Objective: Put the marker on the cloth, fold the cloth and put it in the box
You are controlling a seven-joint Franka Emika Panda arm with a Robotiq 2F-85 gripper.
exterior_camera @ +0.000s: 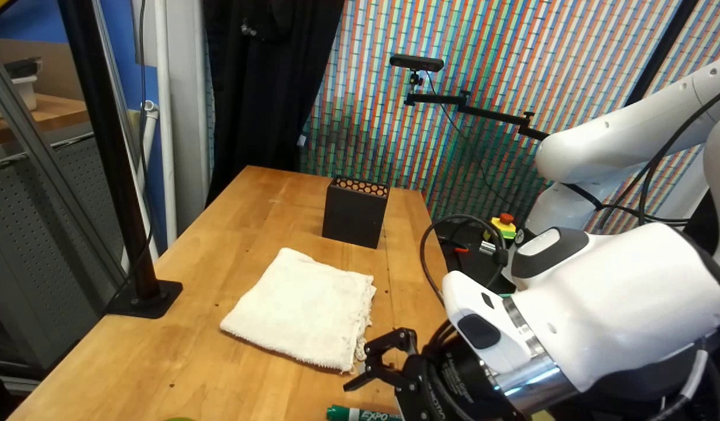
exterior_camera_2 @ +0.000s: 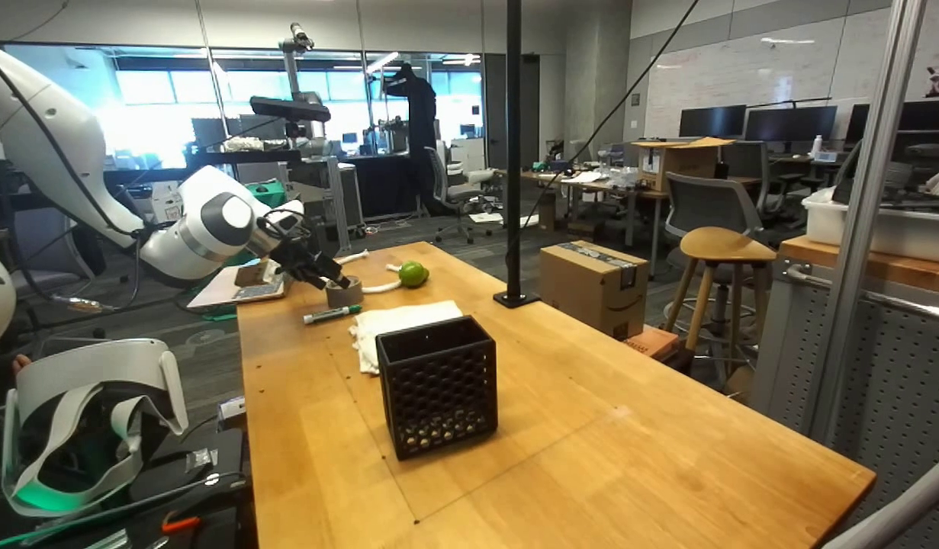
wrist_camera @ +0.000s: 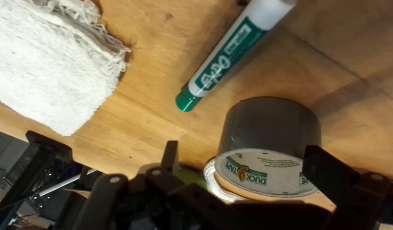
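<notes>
Gripper (wrist_camera: pixel 242 151) nr tape (wrist_camera: pixel 273 124), jaws wide apart w/ 0 held. Marker (wrist_camera: pixel 226 56) on table (exterior_camera_2: pixel 591 442) nr cloth (wrist_camera: pixel 56 70); box (exterior_camera_2: pixel 438 389) upright, apart from cloth.

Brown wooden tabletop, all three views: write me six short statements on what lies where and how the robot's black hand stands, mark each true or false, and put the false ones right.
1. The slim green-and-white marker and the cream, roughly rectangular fabric cloth both lie on the brown wooden tabletop. True.
2. The marker rests on the cloth. False: bare wood shows between them.
3. The black rectangular box with a honeycomb wall stands upright. True.
4. The black hand is open. True.
5. The hand has hold of the marker. False: the marker lies on the tabletop, clear of it.
6. The cloth is inside the box. False: it lies on the tabletop, apart from the box.
</notes>
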